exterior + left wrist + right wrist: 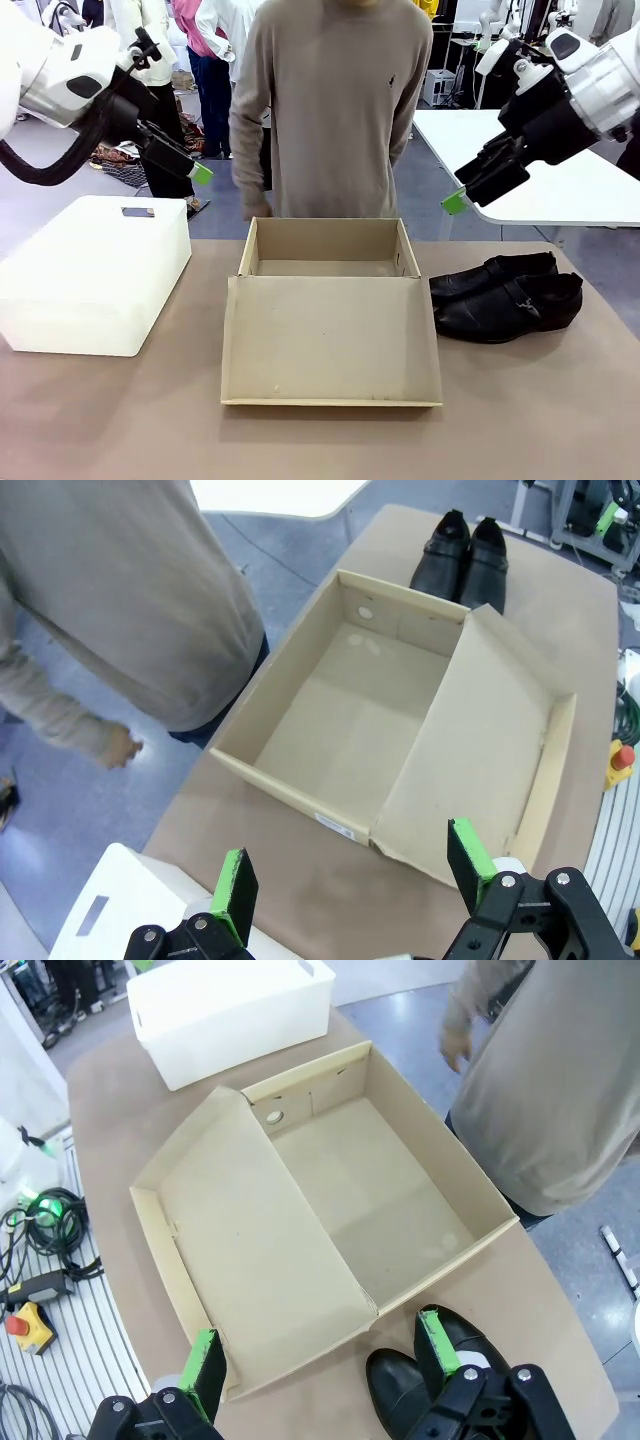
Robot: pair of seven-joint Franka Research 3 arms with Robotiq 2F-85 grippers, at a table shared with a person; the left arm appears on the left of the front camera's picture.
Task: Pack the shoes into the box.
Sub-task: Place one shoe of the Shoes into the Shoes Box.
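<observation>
The tan cardboard box (325, 262) stands open at the table's middle with its flap lid (330, 340) folded flat toward me; its inside (350, 720) holds nothing. The two black shoes (505, 295) lie side by side on the table just right of the box, also seen in the left wrist view (462, 560) and under the right gripper (405, 1385). My left gripper (190, 165) hangs open high above the table's left side, its green pads (235, 890) wide apart. My right gripper (470, 190) hangs open high at the right, above the shoes.
A white rounded plastic box (95, 270) stands at the table's left. A person in a beige sweater (335, 110) stands at the far edge behind the box, one hand (257, 207) hanging near its back left corner. A white table (530, 160) stands behind right.
</observation>
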